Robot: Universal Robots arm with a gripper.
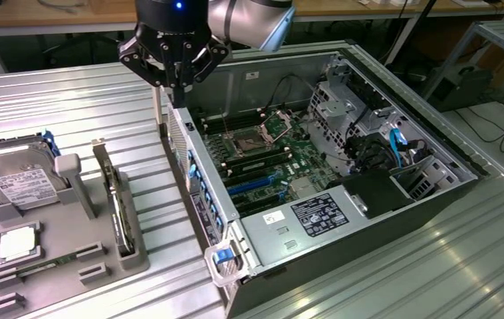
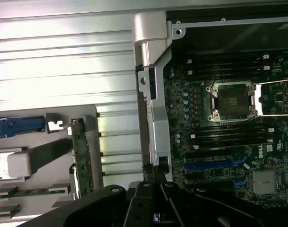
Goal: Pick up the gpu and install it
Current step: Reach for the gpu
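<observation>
Hovering above the rear wall of the open black-and-silver computer case [image 1: 368, 246], the black multi-finger tool [image 1: 172, 85] was clenched shut. Nothing seemed to be gripped, though the fingertips overlapped the case edge in the exterior view, so treat "empty" as likely, not certain.

The gpu [image 1: 117, 199], a thin flat dark rectangular card with a silver metal end bracket, was not picked up yet. It stood on edge in a slot of the grey moulded parts tray [image 1: 61, 229] on the ribbed metal bench [image 1: 74, 100], just outside the case.

Key relation: from the tool, the gpu lay toward the exterior view's left and nearer that camera, apart from the tool with the case wall beside it. Its long axis ran roughly parallel to that wall. The bracket end was the end closer to the tool.

In the wrist view the card's [image 2: 80, 156] edge showed beside the tool [image 2: 153, 171], with bare bench between tray and case. The blue expansion slots [image 1: 256, 183] on the motherboard were unoccupied. The silver hard drive with white label [image 1: 12, 179] sat farther left in the tray.
</observation>
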